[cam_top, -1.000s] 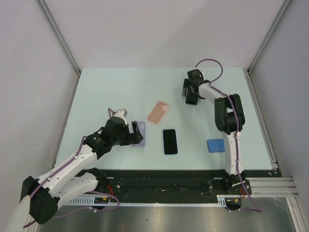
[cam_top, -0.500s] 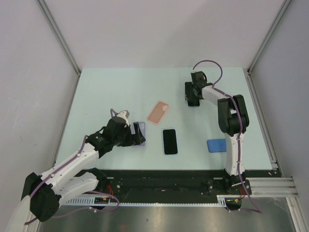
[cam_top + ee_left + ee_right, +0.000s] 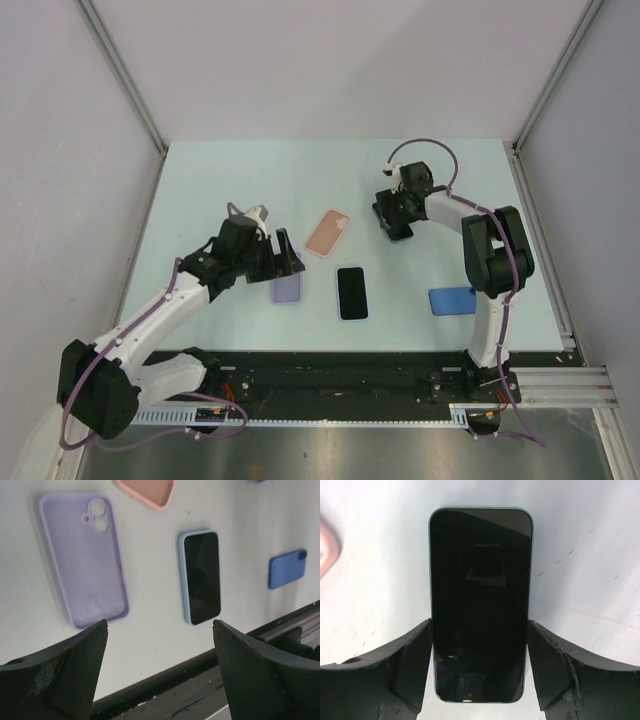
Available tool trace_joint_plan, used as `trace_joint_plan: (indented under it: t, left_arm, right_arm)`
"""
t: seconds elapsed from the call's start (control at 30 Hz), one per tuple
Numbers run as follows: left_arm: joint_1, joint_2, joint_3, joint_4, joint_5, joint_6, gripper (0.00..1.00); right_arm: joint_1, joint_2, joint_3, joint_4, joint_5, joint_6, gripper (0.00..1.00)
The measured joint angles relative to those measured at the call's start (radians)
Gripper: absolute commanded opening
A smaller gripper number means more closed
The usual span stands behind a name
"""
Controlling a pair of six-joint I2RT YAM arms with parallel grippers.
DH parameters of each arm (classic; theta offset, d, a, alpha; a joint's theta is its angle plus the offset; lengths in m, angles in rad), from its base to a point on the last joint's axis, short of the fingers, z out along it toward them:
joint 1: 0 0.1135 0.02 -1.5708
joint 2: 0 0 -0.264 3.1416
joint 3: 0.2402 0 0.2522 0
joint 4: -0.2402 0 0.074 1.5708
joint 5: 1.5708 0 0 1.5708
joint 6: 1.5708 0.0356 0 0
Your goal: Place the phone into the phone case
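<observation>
Toward the back of the tabletop point(image 3: 230, 180), just right of centre, my right jaws are clenched on the phone point(image 3: 480, 580). One pad point(image 3: 412, 655) presses each long edge, with the screen facing up. I cannot tell whether it has left the surface. Nearer the front, my left jaws hang released and wide above the purple case point(image 3: 85, 560), which lies hollow side up and apart from them.

My hold is on two thin, smooth edges, toward one end of the phone. A quick swing could let it pivot between the pads, or slip out and land on its glass.

The pink case point(image 3: 328, 232) lies close to the straight line from here to the purple case. A second phone point(image 3: 351, 292) sits just beside the purple case, so a low carry could knock either of them.

A blue case point(image 3: 452, 300) lies on the tabletop as well, which makes three. I cannot judge from here which one fits. Forcing the phone into the wrong case would jam it.

The purple case looks light and soft, and nothing pins it. If I press one corner in first, it will likely slide or tip up. My left jaws coming down carelessly could shove it toward the second phone. Both arms meeting over that one spot could also collide.
</observation>
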Motion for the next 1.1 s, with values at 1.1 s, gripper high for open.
trace_joint_plan:
  t: [1.1]
  left_arm:
    - [0.084, 0.798, 0.637, 0.060, 0.378, 0.098, 0.79]
  right_arm:
    - [0.150, -0.377, -0.453, 0.204, -0.083, -0.037, 0.30]
